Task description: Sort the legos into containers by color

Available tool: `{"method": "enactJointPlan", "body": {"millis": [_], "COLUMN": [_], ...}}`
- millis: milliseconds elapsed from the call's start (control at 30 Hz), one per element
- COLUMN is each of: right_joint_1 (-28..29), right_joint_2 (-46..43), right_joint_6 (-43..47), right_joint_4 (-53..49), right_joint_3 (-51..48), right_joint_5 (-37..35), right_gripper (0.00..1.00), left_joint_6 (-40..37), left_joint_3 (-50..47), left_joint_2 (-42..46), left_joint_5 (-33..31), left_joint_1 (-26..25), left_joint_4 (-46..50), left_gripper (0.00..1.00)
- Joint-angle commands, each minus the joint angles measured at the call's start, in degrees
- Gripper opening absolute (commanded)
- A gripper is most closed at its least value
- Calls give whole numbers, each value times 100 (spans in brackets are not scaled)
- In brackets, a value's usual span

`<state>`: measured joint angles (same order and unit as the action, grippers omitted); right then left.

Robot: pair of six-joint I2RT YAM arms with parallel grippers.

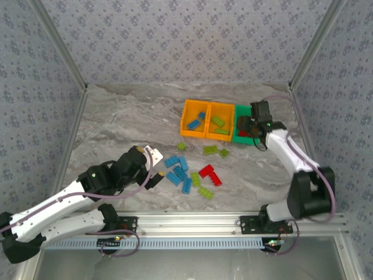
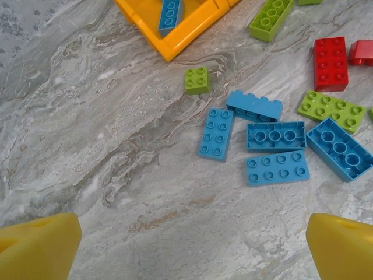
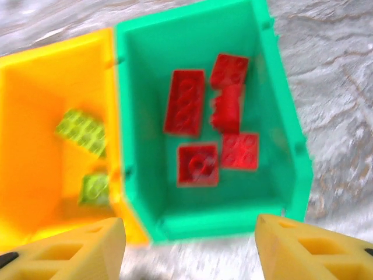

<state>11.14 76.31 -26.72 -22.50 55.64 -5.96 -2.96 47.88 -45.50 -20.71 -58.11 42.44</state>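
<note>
Left gripper: spread wide, holding nothing, above the table beside the loose blue legos near its middle.
Right gripper: fingers apart, nothing between them, above the green bin.
Green bin: toward the table's far right corner, red legos inside.
Orange bin: touching the green bin, lime legos inside.

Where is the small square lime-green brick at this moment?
In the top view, the small lime-green brick lies loose on the table, between the left orange bin and the cluster of blue bricks.
</note>
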Motion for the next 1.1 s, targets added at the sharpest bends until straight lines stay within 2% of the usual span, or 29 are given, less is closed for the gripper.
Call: {"method": "enactJointPlan", "body": {"millis": [0, 100, 200, 267, 367, 567, 700, 900, 1067], "right_joint_1": [519, 1624, 2580, 3031, 3489, 3926, 4087, 4099, 4034], "right_joint_2": [-1193, -2292, -2836, -2950, -2985, -2973, -2968, -2887, -2916], "right_joint_6": [-260, -523, -770, -886, -1056, -1211, -1042, -797, -700], "right_joint_4": [-193, -275, -868, -1247, -1608, -1469, -1219, -577, -583], "right_joint_3": [-816, -1515, -1670, -1643, -1651, -1734, -1790, -1830, -1699], "right_joint_5": [503, 89, -209, -105, 155, 561, 580, 425, 71], "right_gripper": [64, 64, 66, 68, 71, 80, 99, 100, 100], "left_joint_6": [360, 1302, 2339, 2546, 2557, 2539, 1991, 1569, 1408], "left_joint_3": [219, 483, 449, 636, 1026, 1749, 2378, 3181, 3436], "left_joint_2": [-17, 41, -151, -719, -1755, -3926, -5011, -6258, -6767], "left_joint_5": [-54, 425, 772, 884, 539, 1648, 1742, 1804, 1886], "left_joint_1": [81, 133, 133, 133, 190, 1262, 1392, 1558, 1636], "left_joint_4": [8, -312, -1201, -1442, -1479, -1701, -1538, -1178, -1049], "left_gripper": [99, 99, 99, 99, 99, 99, 99, 90, 82]}}
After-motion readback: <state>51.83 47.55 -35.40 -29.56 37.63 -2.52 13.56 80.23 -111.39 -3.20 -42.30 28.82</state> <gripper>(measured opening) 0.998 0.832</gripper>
